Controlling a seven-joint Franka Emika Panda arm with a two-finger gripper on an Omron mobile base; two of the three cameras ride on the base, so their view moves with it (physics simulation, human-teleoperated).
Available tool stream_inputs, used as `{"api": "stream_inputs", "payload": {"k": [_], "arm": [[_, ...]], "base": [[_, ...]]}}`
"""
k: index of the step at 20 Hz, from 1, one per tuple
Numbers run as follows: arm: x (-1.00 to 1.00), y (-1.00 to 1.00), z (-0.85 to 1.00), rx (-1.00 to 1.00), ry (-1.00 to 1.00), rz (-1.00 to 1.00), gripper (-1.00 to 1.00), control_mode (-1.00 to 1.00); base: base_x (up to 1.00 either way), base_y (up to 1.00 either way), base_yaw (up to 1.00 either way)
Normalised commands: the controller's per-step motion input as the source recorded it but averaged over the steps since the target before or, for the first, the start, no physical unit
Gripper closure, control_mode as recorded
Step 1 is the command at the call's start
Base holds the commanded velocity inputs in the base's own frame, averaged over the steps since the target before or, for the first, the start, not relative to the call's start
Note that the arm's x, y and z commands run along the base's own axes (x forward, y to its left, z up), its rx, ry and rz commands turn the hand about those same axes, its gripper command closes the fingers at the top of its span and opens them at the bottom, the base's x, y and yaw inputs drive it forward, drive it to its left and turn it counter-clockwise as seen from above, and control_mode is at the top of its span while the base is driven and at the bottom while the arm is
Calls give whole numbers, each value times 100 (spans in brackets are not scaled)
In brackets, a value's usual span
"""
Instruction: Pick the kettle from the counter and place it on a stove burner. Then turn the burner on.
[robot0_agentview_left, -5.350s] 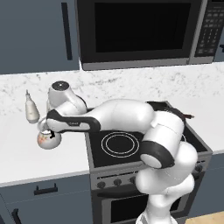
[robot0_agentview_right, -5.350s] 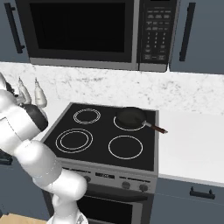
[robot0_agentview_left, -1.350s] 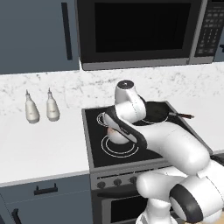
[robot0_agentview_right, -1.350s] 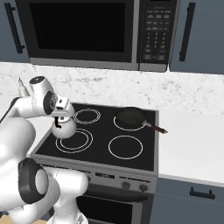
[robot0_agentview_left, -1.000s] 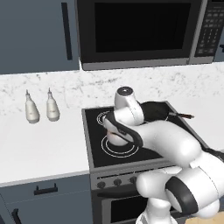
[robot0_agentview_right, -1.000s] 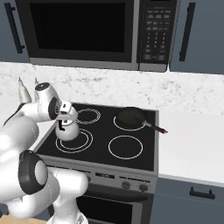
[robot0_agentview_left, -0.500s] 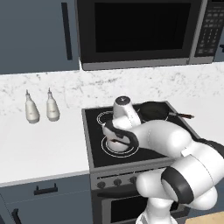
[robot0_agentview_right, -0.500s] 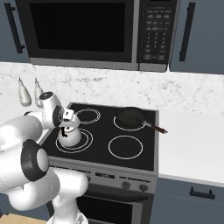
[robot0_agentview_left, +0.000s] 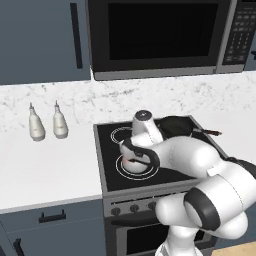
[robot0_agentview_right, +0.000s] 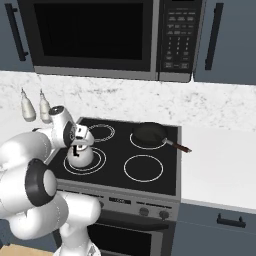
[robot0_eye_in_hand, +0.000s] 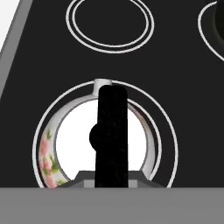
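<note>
White-grey and faintly flowered, the kettle (robot0_agentview_right: 80, 156) sits down on the burner (robot0_agentview_right: 98, 162), front left of the black cooktop (robot0_agentview_right: 150, 175), inside that big double ring. From the hand view, the kettle (robot0_eye_in_hand: 103, 140) is centred in the burner (robot0_eye_in_hand: 168, 131) circle, its black handle (robot0_eye_in_hand: 113, 131) running straight up the middle, knob bulging at its side, spout (robot0_eye_in_hand: 102, 83) pointing away toward the rear ring. The gripper (robot0_agentview_right: 79, 145) is clamped tight on the kettle's handle, right over the top of it, wrist angled in from the left. In the left base view the kettle (robot0_agentview_left: 132, 161) peeks out from under the white forearm, with the burner (robot0_agentview_left: 145, 171) ring showing around it. Outward from there: a black frying pan (robot0_agentview_right: 149, 135) rests on the rear right ring, handle pointing right and forward toward the counter (robot0_agentview_right: 220, 170). Front right ring is bare. Two slim white bottles (robot0_agentview_left: 46, 122) stand side by side on the marbled counter (robot0_agentview_left: 45, 170) left of the stove, well apart from the kettle. Knobs (robot0_agentview_right: 142, 211) line the stove's front panel below the glass. Microwave (robot0_agentview_right: 100, 37) hangs overhead, dark cabinets either side.
</note>
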Motion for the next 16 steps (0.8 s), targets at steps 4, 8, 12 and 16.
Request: {"api": "stream_inputs", "payload": {"k": [4, 8, 12, 16], "arm": [[4, -28, 0, 0, 0, 0, 100, -100], [0, -6, 0, 0, 0, 0, 100, -100], [0, -11, 0, 0, 0, -1, 100, -100], [0, 0, 0, 0, 0, 0, 100, -100]], "base": [[0, 0, 0], [0, 0, 0], [0, 0, 0], [0, 0, 0]]}}
